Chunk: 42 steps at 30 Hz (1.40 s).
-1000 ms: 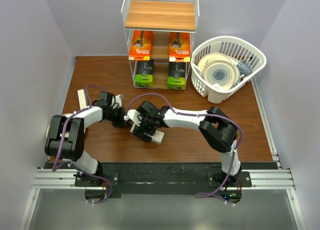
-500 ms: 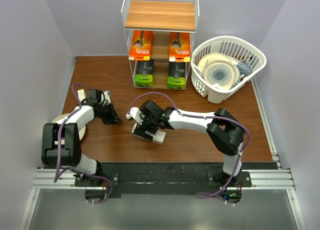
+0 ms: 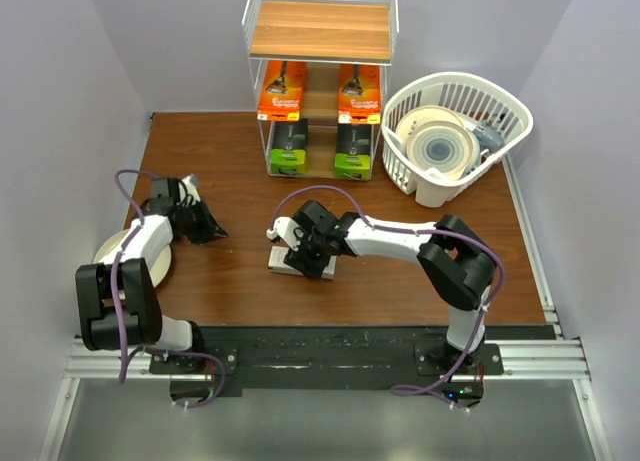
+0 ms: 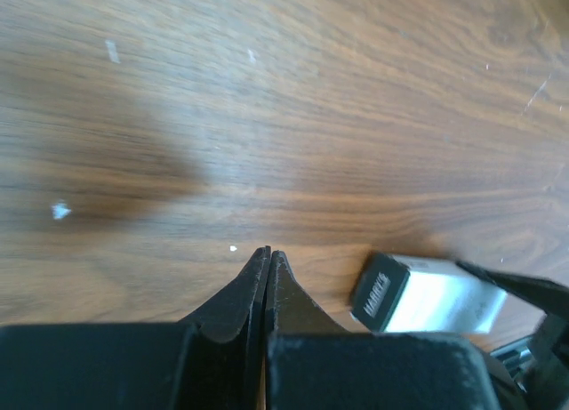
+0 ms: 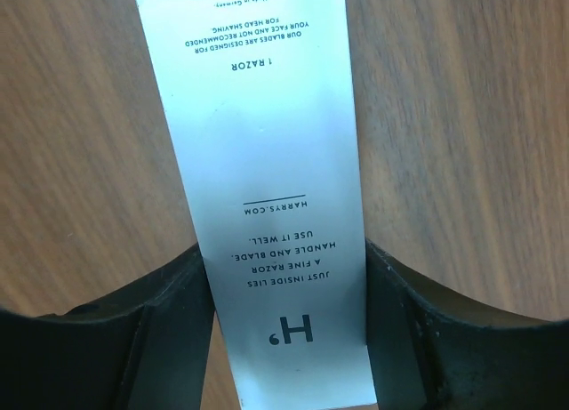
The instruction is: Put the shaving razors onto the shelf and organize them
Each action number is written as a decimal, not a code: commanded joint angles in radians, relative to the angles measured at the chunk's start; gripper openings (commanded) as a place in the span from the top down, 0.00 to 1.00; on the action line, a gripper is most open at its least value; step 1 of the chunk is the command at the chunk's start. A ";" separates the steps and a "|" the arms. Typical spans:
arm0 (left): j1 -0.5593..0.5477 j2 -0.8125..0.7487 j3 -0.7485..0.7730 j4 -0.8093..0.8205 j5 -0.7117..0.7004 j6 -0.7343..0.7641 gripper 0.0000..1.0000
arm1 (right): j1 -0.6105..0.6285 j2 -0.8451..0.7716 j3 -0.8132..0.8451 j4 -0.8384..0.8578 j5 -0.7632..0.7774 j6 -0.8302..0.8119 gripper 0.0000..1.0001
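Right pincer [image 5: 284, 263] clamped across slim white box [image 5: 253, 116]; we lift level, then toward shelf [image 3: 320, 31] ahead; left pincer [image 4: 268, 261] together, empty

White box [image 5: 267, 161] with black print, black fingers [image 5: 156, 343], brown woodgrain table [image 5: 453, 116].

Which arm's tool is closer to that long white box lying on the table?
Right. The right tool straddles the white box, fingers against both its sides; the left tool sits shut, off to the box's left.
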 commanded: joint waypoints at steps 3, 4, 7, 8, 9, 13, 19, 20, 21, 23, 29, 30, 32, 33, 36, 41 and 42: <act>0.054 -0.032 0.010 0.041 0.022 0.019 1.00 | -0.030 -0.134 0.214 -0.103 -0.073 0.026 0.52; 0.058 -0.034 0.018 0.040 0.022 0.019 1.00 | -0.053 -0.141 0.253 -0.119 -0.080 0.037 0.52; 0.068 -0.034 0.033 0.032 0.021 0.025 1.00 | -0.096 -0.169 0.409 -0.149 -0.077 0.060 0.52; 0.066 -0.034 0.036 0.031 0.022 0.026 1.00 | -0.110 -0.161 0.455 -0.166 -0.076 0.072 0.53; 0.068 -0.034 0.036 0.032 0.024 0.028 1.00 | -0.121 -0.152 0.562 -0.181 -0.073 0.081 0.53; 0.068 -0.035 0.035 0.063 0.058 0.019 1.00 | -0.211 -0.111 0.777 -0.173 -0.027 0.141 0.53; 0.068 -0.051 0.006 0.092 0.064 0.037 1.00 | -0.295 -0.046 1.023 -0.053 0.116 0.244 0.50; 0.068 -0.055 -0.002 0.095 0.062 0.037 1.00 | -0.302 -0.036 1.050 -0.039 0.137 0.242 0.50; 0.068 -0.064 -0.013 0.098 0.062 0.037 1.00 | -0.306 -0.023 1.102 -0.028 0.153 0.239 0.50; 0.069 -0.075 -0.039 0.113 0.067 0.037 1.00 | -0.325 0.013 1.153 -0.002 0.209 0.230 0.49; 0.068 -0.104 -0.088 0.133 0.071 0.040 1.00 | -0.400 0.116 1.281 0.035 0.314 0.279 0.46; 0.068 -0.109 -0.093 0.136 0.078 0.040 1.00 | -0.409 0.127 1.291 0.036 0.325 0.284 0.46; 0.068 -0.118 -0.105 0.144 0.082 0.042 1.00 | -0.432 0.156 1.301 0.039 0.334 0.301 0.44; 0.069 -0.123 -0.109 0.146 0.088 0.040 1.00 | -0.446 0.164 1.308 0.041 0.343 0.299 0.44; 0.069 -0.138 -0.128 0.155 0.094 0.036 1.00 | -0.461 0.187 1.324 0.051 0.358 0.338 0.43; 0.068 -0.144 -0.151 0.169 0.096 0.031 1.00 | -0.483 0.208 1.348 0.073 0.380 0.364 0.38; 0.068 -0.144 -0.152 0.172 0.096 0.030 1.00 | -0.483 0.211 1.345 0.071 0.387 0.371 0.34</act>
